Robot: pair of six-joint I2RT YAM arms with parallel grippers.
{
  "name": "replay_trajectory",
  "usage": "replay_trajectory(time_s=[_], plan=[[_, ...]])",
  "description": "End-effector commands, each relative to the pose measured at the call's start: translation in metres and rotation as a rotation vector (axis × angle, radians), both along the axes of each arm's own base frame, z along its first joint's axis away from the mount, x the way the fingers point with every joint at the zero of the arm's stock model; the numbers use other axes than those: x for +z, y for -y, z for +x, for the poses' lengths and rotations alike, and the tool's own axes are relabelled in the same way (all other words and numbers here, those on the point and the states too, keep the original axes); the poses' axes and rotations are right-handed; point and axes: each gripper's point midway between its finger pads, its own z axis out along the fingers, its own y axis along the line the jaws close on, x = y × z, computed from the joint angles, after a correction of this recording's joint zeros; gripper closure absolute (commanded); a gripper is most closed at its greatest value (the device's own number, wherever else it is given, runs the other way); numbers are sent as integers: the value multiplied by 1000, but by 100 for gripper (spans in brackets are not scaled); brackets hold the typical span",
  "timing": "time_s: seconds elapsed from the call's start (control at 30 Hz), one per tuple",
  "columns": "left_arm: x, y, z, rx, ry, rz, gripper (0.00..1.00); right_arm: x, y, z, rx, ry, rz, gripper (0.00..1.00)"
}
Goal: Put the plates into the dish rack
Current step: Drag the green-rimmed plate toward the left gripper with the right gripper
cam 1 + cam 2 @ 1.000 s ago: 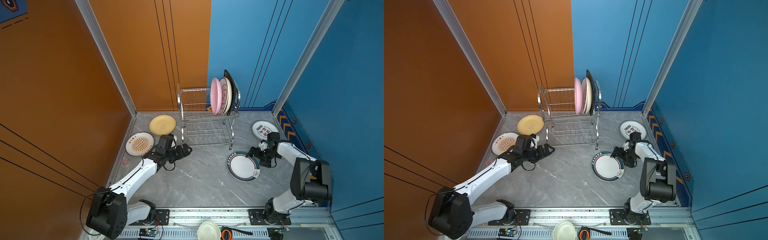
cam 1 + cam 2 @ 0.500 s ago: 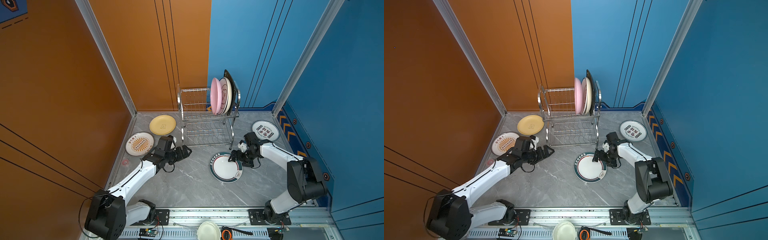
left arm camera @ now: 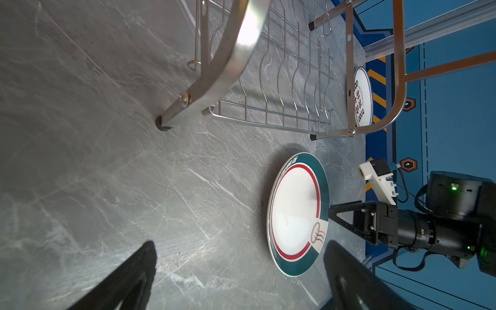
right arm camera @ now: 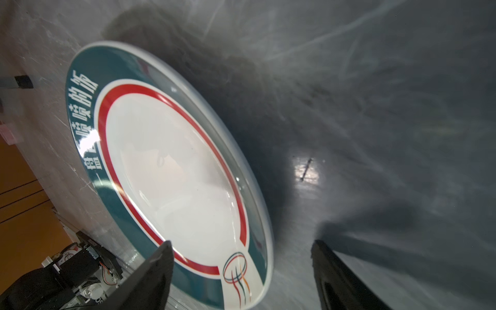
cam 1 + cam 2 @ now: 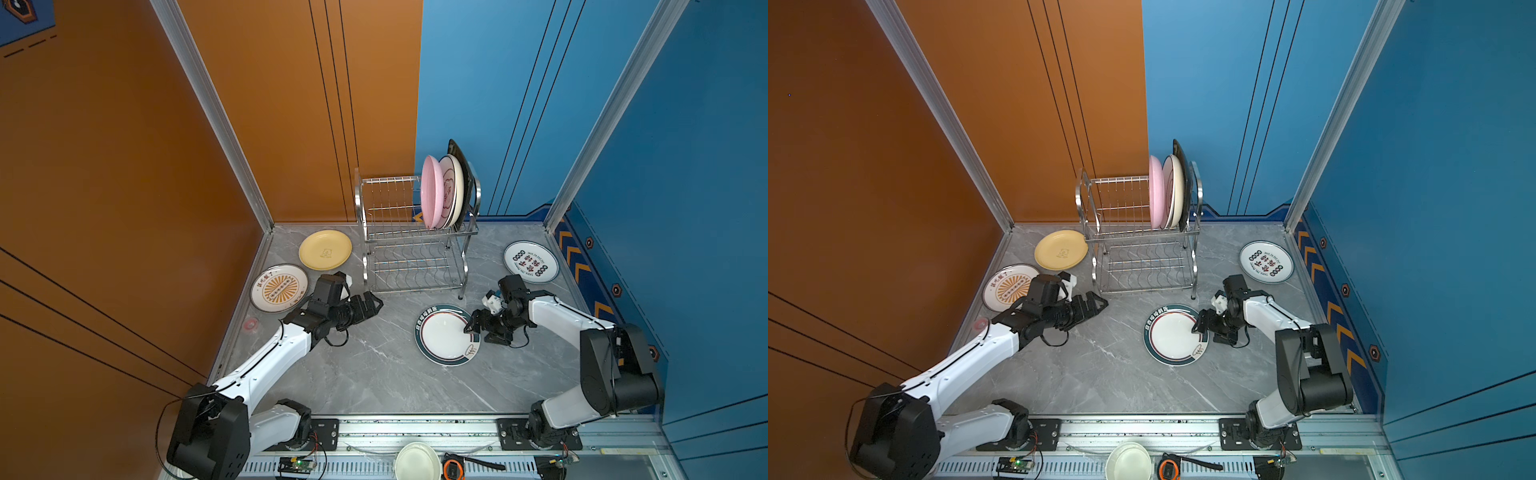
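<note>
top views: high, looking down, whole table (image 5: 374, 382) | wrist views: low, close, sharing teal-rimmed plate (image 3: 295, 212)

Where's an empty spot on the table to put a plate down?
Bare grey table lies between the teal-rimmed plate and the front rail, and between that plate and the left gripper. Crowded: the far left corner, with the yellow plate and sunburst plate.

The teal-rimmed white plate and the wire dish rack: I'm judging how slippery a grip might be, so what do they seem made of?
The round teal-rimmed white plate looks like glazed ceramic, possibly melamine: glossy, with highlights on its face. The two-tier wire dish rack looks like polished steel: mirror-bright tube frame and thin silvery wires.
</note>
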Motion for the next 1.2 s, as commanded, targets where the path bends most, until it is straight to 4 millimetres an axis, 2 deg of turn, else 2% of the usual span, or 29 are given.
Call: replay_trajectory(time_s=[0.0,0.13,0.37,0.73,1.0,1.17], plan=[[0,2,-4,-20,-5,-8,2,1,-5,2,25,45,50,30],[-1,3,-3,-23,-8,-6,2,-5,-10,3,35,53,75,41],[1,3,-1,-23,-4,-6,2,-15,-12,5,59,52,81,50],[0,1,-4,-17,-11,3,2,-23,-14,0,94,33,89,85],[1,4,-3,-23,-12,0,2,-14,-18,-2,116,42,114,99],[2,12,-4,-49,-16,-5,2,6,-28,2,117,74,162,100]])
